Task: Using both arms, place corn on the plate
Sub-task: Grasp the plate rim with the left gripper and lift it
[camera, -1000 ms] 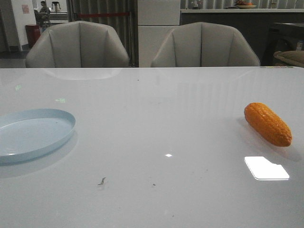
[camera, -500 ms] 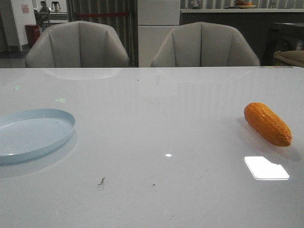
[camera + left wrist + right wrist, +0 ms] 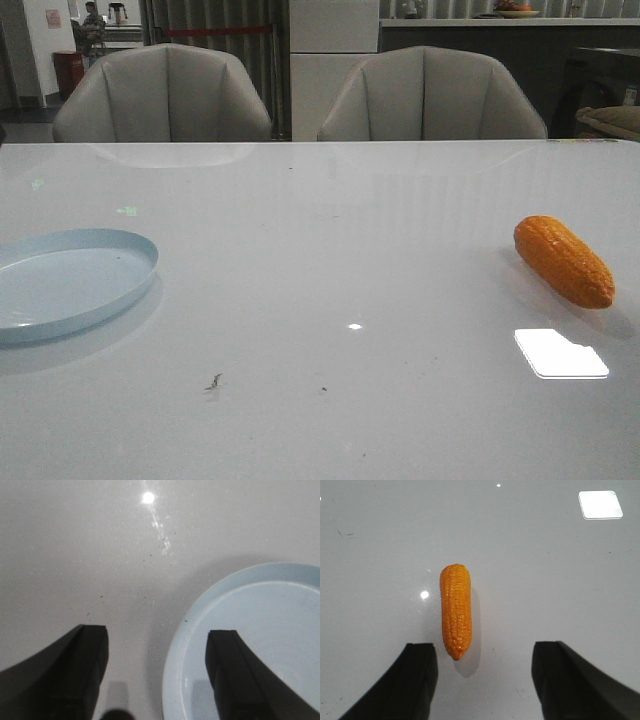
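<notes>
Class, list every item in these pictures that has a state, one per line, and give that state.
corn: lying on its side on the table, untouched, not on the plate
plate: upright on the table, nothing on it
left claw: open, holding nothing, one finger over the plate's rim
right claw: open, holding nothing, off to the side of the corn, pointing toward it

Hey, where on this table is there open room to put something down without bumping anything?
The broad white tabletop between the round pale-blue plate at the left and the orange bumpy corn cob at the right is bare. The strip toward the chairs is free too. Nowhere is crowded; only those two edges are taken.
</notes>
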